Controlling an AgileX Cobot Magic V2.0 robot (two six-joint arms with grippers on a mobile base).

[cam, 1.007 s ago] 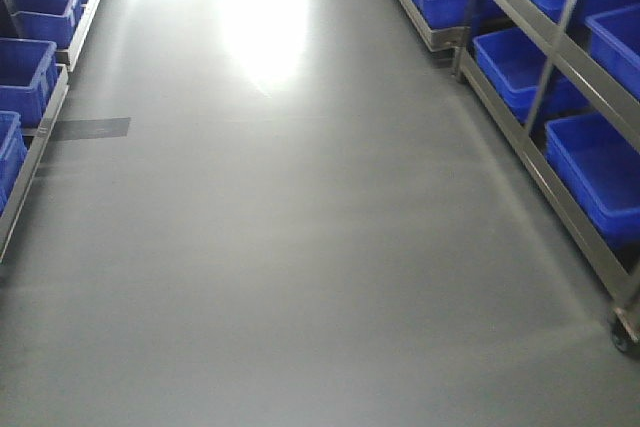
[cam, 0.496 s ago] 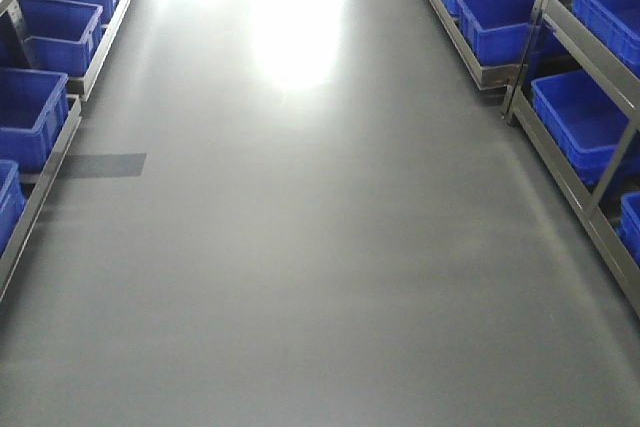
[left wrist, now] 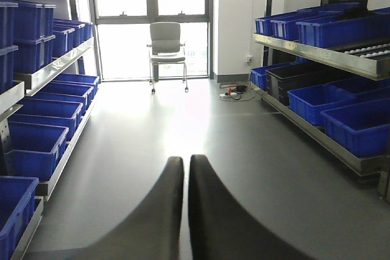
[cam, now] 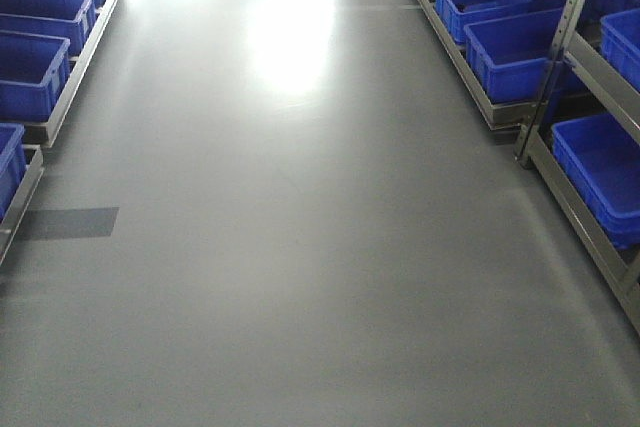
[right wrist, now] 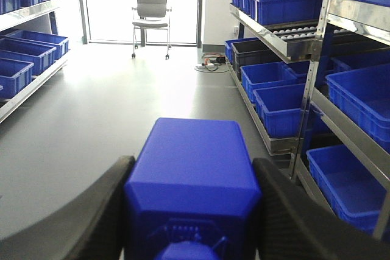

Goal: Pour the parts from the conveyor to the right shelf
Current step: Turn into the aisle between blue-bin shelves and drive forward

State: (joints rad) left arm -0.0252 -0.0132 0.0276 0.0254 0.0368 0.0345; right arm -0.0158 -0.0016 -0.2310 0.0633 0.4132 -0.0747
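Observation:
My right gripper (right wrist: 192, 181) is shut on a blue plastic box (right wrist: 194, 168), its two dark fingers pressed against the box's sides, held above the grey floor. My left gripper (left wrist: 185, 168) is shut and empty, fingers almost touching, pointing down the aisle. The right shelf (right wrist: 341, 83) is a steel rack with several blue bins (right wrist: 277, 105); it also shows in the front view (cam: 570, 117). A roller conveyor level with white rollers (right wrist: 292, 33) runs along the right rack. No parts are visible.
A left rack with blue bins (cam: 40, 47) lines the aisle's other side. A grey office chair (left wrist: 166, 47) stands by the windows at the far end. A cable and socket strip (left wrist: 234, 94) lie on the floor. A dark floor patch (cam: 65, 223) sits at left.
The front view has shifted: the racks and the dark floor patch have slid downward and the aisle is seen farther along, so the base has moved or turned.

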